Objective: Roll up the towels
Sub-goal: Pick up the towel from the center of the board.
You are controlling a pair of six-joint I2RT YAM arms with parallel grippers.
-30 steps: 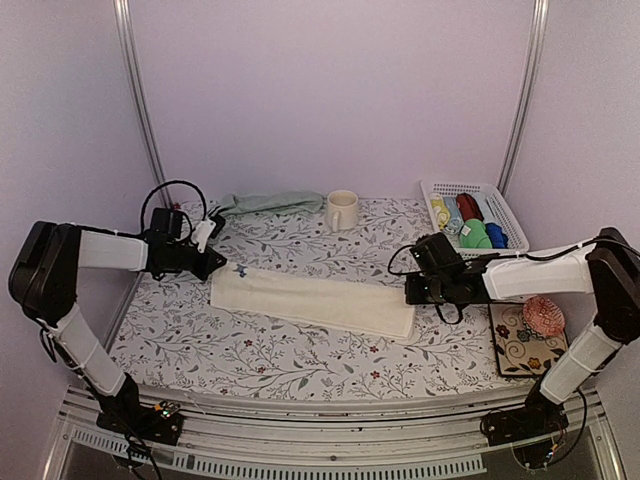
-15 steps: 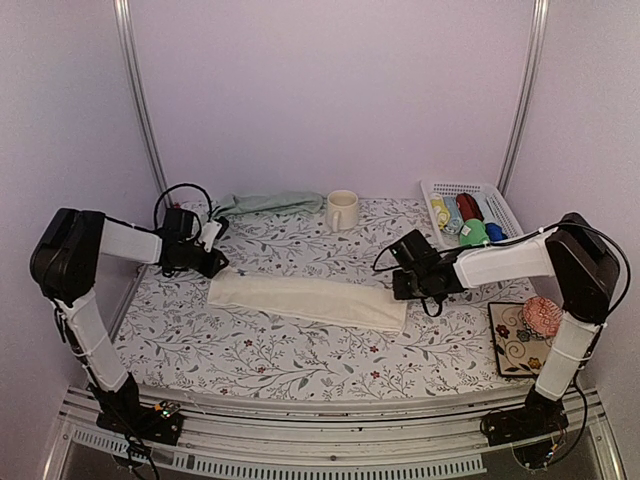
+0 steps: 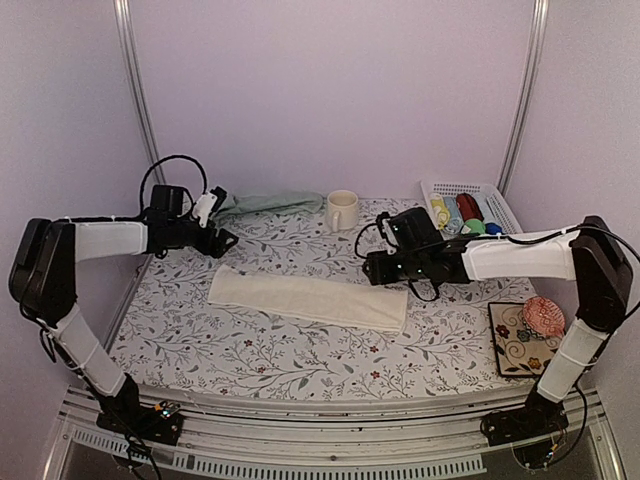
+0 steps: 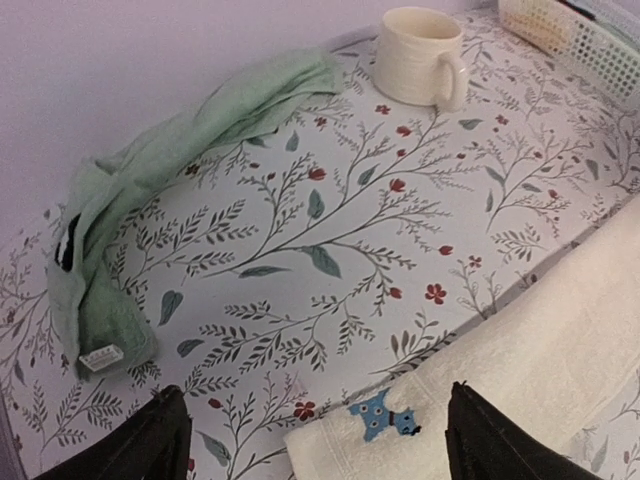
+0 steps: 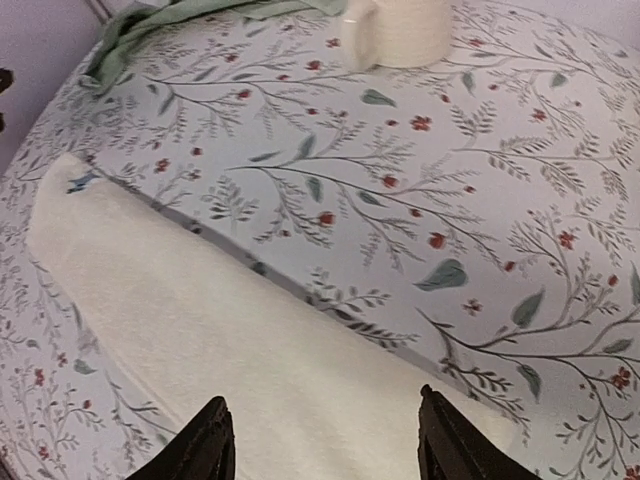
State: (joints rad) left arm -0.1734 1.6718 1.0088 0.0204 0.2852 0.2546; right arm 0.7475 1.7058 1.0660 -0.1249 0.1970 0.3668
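Seen from overhead, a cream terry towel, folded into a long narrow strip, lies across the middle of the floral-print surface. The left end effector hangs just past the strip's back left corner. The right end effector sits by the strip's back edge near its right end. A pale sage-green towel lies crumpled along the back wall, just left of a cream ribbed mug. At back right, a white plastic basket holds rolled coloured cloths. A patterned square tile lies at front right.

In the left wrist view, the two dark fingers stand wide apart and released, with nothing between them. They hang above the cream strip's corner, which bears a small blue mark. The green towel stretches from beside the mug down to the left, with a white label at its near end.

In the right wrist view, the fingers are likewise spread and gripping nothing. The cream towel runs diagonally beneath them, its blue-marked end farthest away.
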